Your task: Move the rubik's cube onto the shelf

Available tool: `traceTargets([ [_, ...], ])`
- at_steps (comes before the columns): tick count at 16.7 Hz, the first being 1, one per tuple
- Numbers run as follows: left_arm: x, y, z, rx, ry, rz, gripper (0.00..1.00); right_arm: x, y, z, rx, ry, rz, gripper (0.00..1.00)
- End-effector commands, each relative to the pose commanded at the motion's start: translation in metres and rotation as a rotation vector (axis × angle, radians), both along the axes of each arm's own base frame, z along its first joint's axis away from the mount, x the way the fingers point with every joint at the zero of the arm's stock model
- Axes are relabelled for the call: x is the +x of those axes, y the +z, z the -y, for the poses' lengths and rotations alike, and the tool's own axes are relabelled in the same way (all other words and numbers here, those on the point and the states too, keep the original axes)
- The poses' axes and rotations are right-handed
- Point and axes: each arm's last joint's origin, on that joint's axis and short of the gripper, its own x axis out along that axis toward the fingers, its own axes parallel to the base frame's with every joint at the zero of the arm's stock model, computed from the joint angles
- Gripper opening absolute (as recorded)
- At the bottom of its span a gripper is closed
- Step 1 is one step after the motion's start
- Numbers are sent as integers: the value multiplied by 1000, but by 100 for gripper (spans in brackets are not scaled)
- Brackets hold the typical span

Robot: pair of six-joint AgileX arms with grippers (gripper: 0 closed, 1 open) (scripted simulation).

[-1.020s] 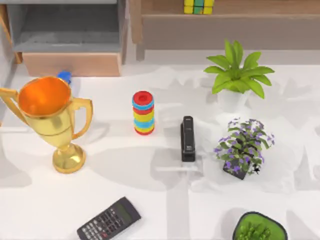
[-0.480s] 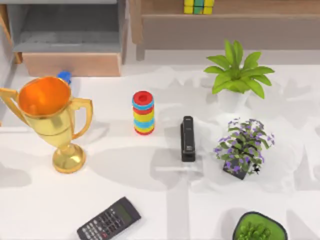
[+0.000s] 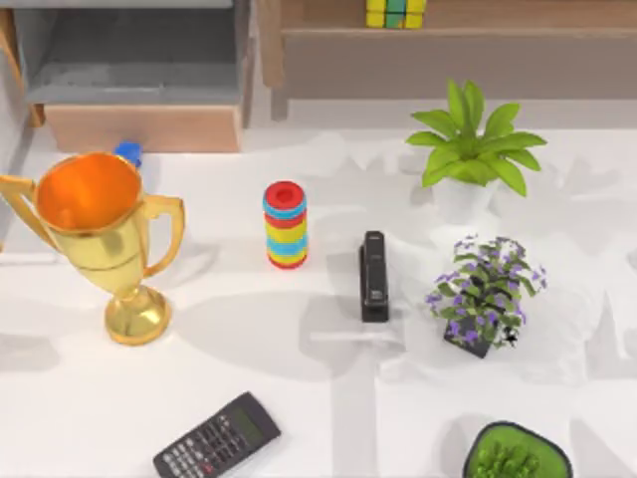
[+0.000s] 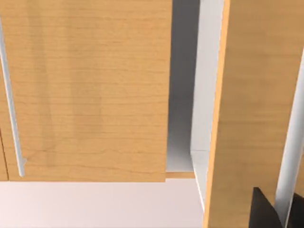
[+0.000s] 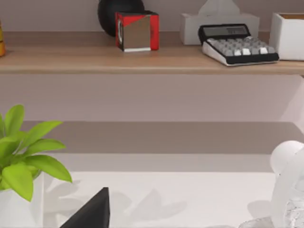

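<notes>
Sitting on the shelf (image 3: 478,14) at the far edge of the top view, right of centre, the rubik's cube (image 3: 395,12) shows yellow and green tiles. No writing or label is legible to me on anything. On the counter (image 3: 299,398) I log a gold trophy (image 3: 97,234) at left, a ring stack (image 3: 286,224) near the middle, a black stapler (image 3: 373,276) just right of it, a calculator (image 3: 217,437) at the near edge, and three potted plants (image 3: 470,149) (image 3: 485,292) at right. My left wrist view faces wooden cabinet panels (image 4: 90,90); my right wrist view faces another shelf (image 5: 152,59) carrying a desk calculator (image 5: 237,45) and a red box (image 5: 137,31). Two dark finger tips show in the left view and one (image 5: 92,211) in the right; I cannot tell whether either pair of fingers is released or clenched.
</notes>
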Motion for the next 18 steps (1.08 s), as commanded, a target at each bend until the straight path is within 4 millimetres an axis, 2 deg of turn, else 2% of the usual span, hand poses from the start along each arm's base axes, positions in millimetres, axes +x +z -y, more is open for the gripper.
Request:
traceTargets([
  [4, 2, -4, -1, -16, 3, -15, 0, 0, 0, 0, 0, 0, 0, 100],
  [18, 49, -5, -1, -18, 4, -20, 0, 0, 0, 0, 0, 0, 0, 100],
])
